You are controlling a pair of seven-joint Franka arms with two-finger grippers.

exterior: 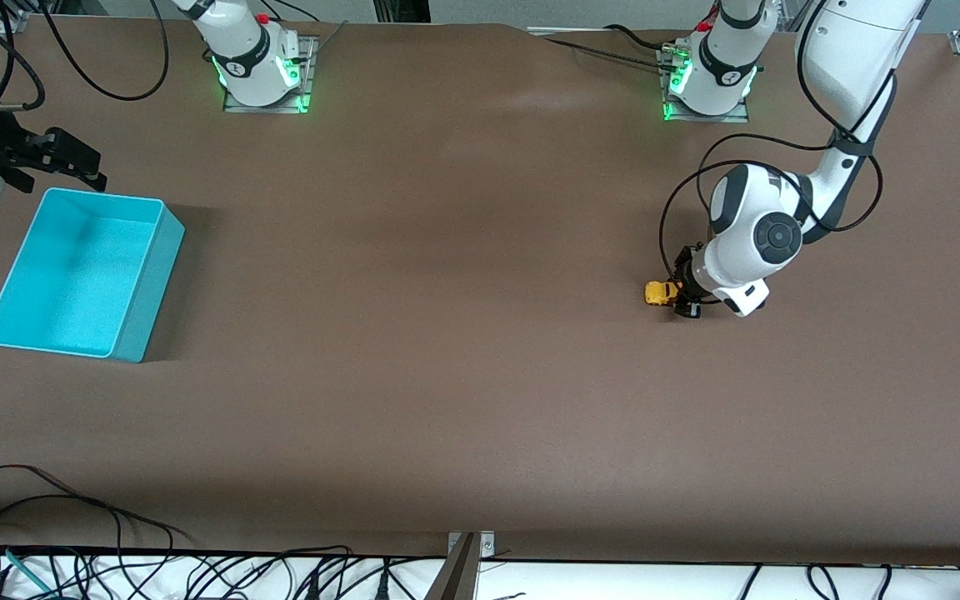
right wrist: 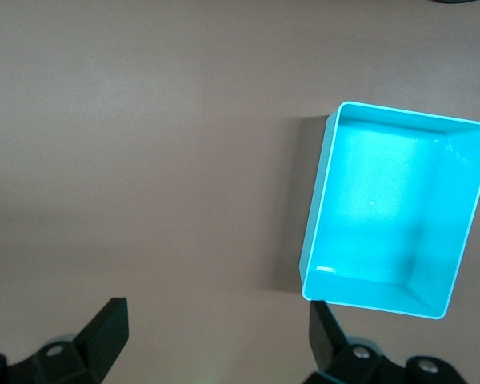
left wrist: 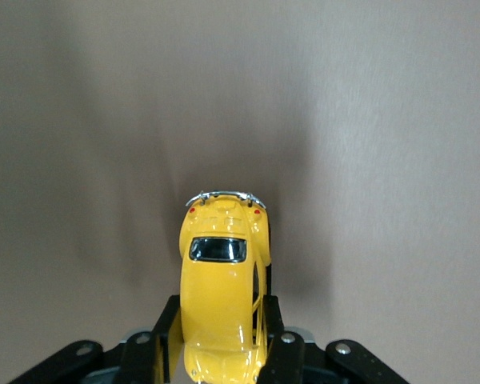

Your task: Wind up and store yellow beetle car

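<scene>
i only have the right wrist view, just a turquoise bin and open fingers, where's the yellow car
Observer: The yellow beetle car is at the left arm's end of the table, clamped between the left tool fingers.
Operator: is it near the bin
Observer: No. The turquoise bin sits at the right arm's end, with bare table between them.
Operator: which part of the car is gripped
Observer: The fingers press on its two sides at one end; the end with the chrome bumper points away from the tool.
Operator: where's my tool
Observer: The right tool waits, open, by the bin's edge nearest the bases.
</scene>
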